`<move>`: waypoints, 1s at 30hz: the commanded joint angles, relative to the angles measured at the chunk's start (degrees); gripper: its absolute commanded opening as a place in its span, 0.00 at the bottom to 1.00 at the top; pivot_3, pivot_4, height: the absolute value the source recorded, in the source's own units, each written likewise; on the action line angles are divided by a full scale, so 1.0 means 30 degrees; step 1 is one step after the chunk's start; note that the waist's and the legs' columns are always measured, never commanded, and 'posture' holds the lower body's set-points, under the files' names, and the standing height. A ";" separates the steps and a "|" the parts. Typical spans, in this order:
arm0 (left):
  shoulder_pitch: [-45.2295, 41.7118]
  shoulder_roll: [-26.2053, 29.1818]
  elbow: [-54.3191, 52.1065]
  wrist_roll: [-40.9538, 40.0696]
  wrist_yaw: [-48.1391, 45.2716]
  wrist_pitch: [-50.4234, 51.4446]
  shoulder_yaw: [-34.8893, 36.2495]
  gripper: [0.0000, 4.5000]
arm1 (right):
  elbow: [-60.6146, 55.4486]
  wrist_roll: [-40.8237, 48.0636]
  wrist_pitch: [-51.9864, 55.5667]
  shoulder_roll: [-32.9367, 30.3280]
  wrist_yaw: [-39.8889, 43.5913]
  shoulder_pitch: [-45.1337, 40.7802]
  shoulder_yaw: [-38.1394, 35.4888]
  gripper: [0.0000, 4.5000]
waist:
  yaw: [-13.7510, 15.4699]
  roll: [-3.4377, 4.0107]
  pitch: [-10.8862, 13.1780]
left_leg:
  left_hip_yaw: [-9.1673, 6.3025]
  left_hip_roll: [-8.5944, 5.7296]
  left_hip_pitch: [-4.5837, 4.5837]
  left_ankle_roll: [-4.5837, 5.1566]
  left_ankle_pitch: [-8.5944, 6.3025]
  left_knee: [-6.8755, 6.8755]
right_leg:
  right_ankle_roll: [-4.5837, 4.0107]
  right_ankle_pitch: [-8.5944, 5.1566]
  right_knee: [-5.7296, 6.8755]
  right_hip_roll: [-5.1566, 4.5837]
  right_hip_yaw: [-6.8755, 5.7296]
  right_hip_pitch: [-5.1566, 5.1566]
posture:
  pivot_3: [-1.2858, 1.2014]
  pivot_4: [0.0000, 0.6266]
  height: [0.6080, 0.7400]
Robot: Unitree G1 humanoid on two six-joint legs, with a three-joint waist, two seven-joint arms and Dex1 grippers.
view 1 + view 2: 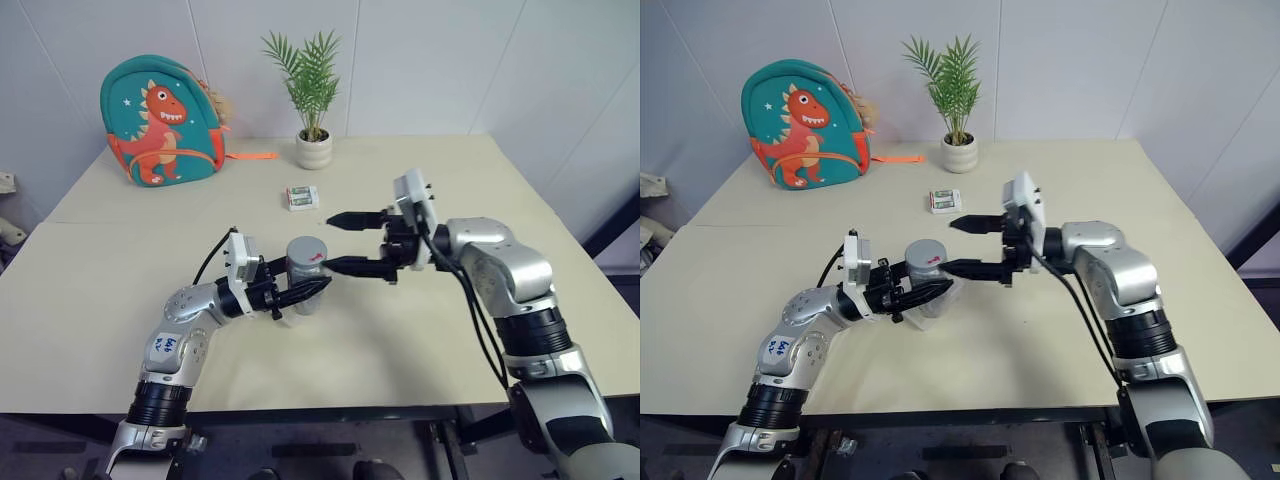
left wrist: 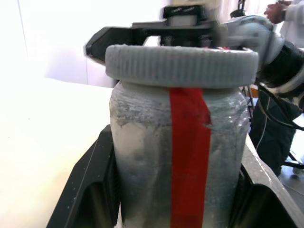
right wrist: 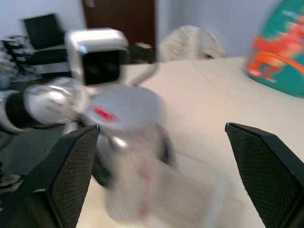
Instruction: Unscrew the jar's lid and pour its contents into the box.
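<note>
Jar [image 1: 303, 283], lid [image 1: 306, 250] on, clamped upright in left gripper [image 1: 312, 288] jaws above counter [image 1: 420, 330] centre; right gripper [image 1: 338, 242], jaws wide at its 3 o'clock, should centre over the lid before closing and twisting.

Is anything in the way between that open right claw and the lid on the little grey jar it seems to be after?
Nothing visible. The right claw is open beside the round grey screw lid, with only air between them. The left claw is shut on the small translucent grey jar lower down, so the lid is exposed.
</note>
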 commanded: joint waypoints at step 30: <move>-0.0597 -0.0169 -0.0446 -0.0198 0.0386 -0.0391 0.0017 0.49 | -0.2174 -0.0071 0.0659 0.3200 -0.2787 -0.0986 0.1444 0.99 | -0.0034 0.0010 0.0005 | 0.0001 0.0003 0.0001 0.0005 0.0004 -0.0001 | 0.0009 0.0007 0.0005 0.0009 0.0016 -0.0002 | 0.52 0.24 1.00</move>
